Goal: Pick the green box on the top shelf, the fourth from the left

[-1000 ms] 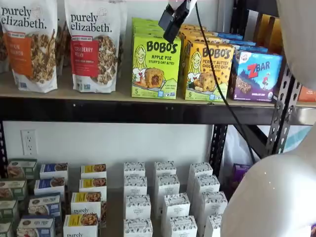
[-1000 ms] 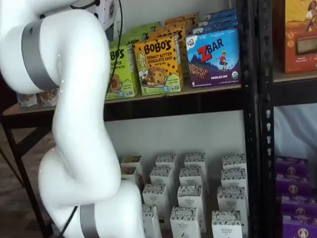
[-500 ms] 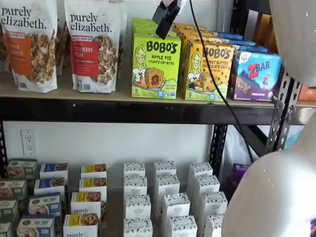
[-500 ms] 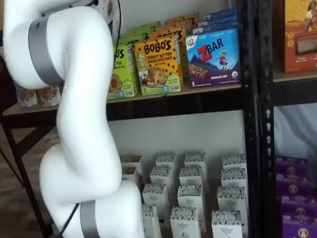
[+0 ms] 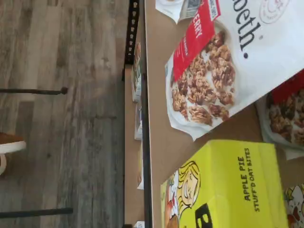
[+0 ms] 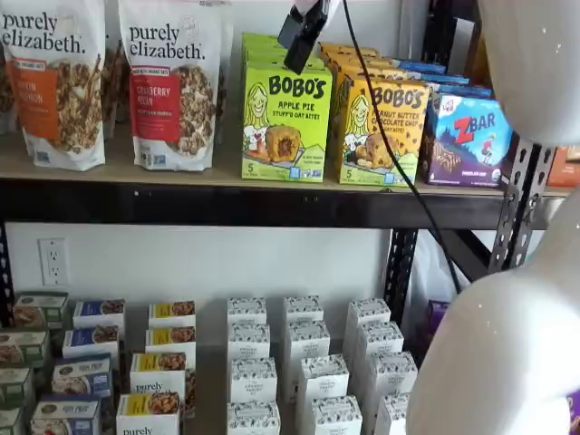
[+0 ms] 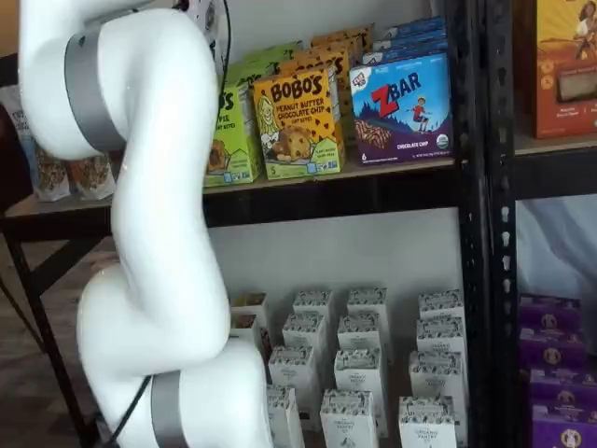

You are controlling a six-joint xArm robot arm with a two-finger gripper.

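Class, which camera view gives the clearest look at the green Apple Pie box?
A shelf view: the green box faces the camera, front fully readable. In a shelf view the arm hides much of it. The wrist view shows only part, cropped.

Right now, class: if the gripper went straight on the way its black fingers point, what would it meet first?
Probably the green box. In a shelf view the gripper hangs tilted, tips down, just above that box's top front edge on the top shelf. Depth is unclear, so it might instead pass in front of the box.
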